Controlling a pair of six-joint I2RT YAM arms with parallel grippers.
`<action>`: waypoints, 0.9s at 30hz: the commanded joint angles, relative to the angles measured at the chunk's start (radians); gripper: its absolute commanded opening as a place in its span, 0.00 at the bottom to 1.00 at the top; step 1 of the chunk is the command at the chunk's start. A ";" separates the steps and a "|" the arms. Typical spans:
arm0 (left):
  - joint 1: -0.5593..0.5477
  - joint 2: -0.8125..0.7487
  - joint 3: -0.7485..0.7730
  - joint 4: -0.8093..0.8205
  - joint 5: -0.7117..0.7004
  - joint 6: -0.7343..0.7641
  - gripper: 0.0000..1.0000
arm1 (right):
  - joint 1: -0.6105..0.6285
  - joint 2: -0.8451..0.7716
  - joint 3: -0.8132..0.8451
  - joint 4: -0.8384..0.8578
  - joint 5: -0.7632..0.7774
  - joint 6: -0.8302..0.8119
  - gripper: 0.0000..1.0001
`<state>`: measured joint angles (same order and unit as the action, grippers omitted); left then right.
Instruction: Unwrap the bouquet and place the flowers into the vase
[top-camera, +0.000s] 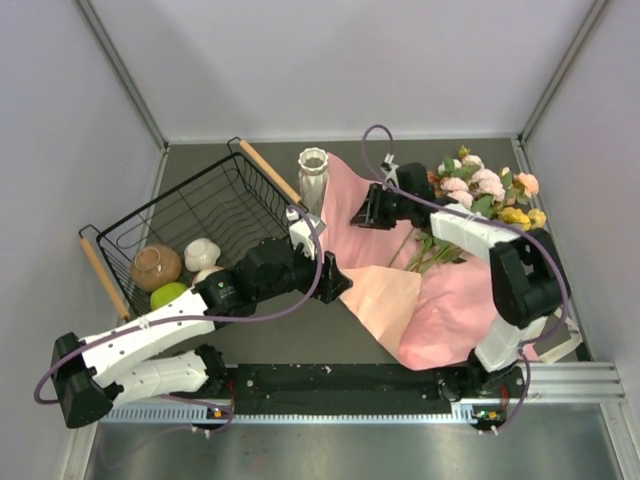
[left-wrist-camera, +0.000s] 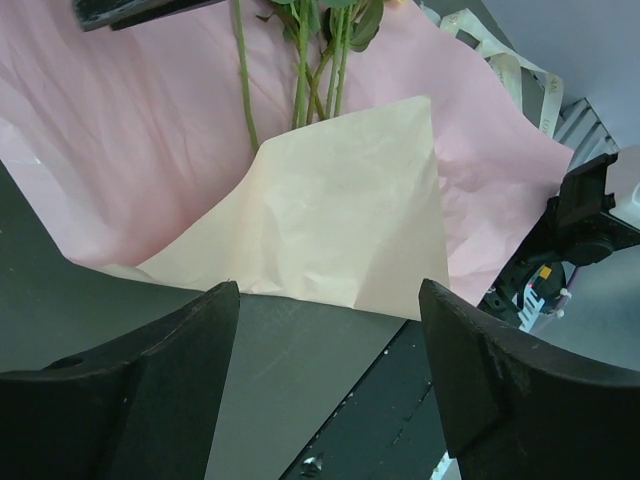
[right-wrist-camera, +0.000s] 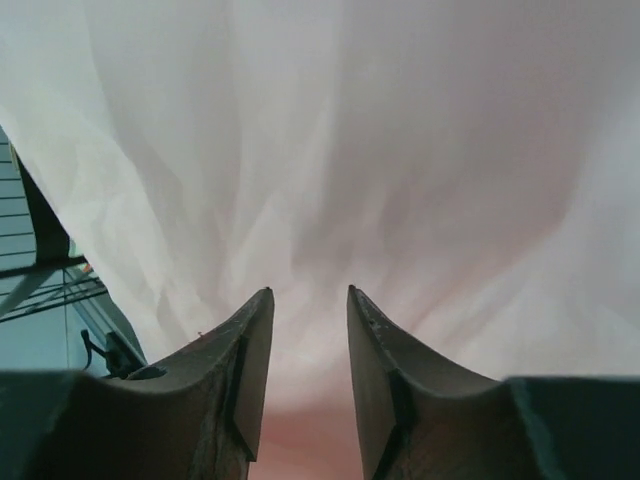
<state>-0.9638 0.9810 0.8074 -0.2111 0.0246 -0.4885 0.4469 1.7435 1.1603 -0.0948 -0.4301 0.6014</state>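
- salmon-pink wrapping paper sheet (top-camera: 450, 300) lies spread open on the dark grey table (top-camera: 290, 345). wrap looks undone, so the unwrapping step seems close to finished.
- one near corner is folded over, showing a pale peach underside flap (left-wrist-camera: 340, 220). it stands up a little off the table, an easy edge to catch.
- long green-stemmed pink, yellow and cream flowers (top-camera: 485, 190) lie on the sheet, heads toward the far right corner. the green stems (left-wrist-camera: 300, 70) run under the flap, so nothing binds them now.
- left gripper (top-camera: 335, 283) hangs well above the flap's near edge, jaws spread wide with nothing between them (left-wrist-camera: 328, 295). probably lined up to take the flap or just clear of it.
- right gripper (top-camera: 362, 215) hangs over the sheet's far left part, close to the stems. in its wrist view the jaws (right-wrist-camera: 308, 300) are narrowly parted, with pink paper right ahead and none seen pinched.
- small white ribbed ceramic vase (top-camera: 313, 178) stands upright at the sheet's far left edge, empty, just beyond the right gripper. handy for a short carry.
- black wire basket with wooden handles (top-camera: 170, 200) on the left holds a round brown pot (top-camera: 156, 266), not part of the job.
- next call: stems need gathering before any lift.
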 joint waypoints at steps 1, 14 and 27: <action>0.002 0.012 -0.002 0.042 -0.003 0.004 0.79 | -0.053 -0.201 -0.069 -0.068 -0.035 -0.052 0.38; 0.023 0.053 0.050 0.076 0.051 0.047 0.83 | -0.229 -0.619 -0.507 -0.189 -0.055 -0.092 0.54; 0.103 -0.024 0.174 -0.027 -0.060 0.143 0.86 | 0.300 -0.672 -0.658 0.087 -0.036 0.096 0.57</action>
<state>-0.8898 1.0077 0.9092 -0.2256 0.0299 -0.3977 0.6594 1.0409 0.5484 -0.1883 -0.5102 0.5770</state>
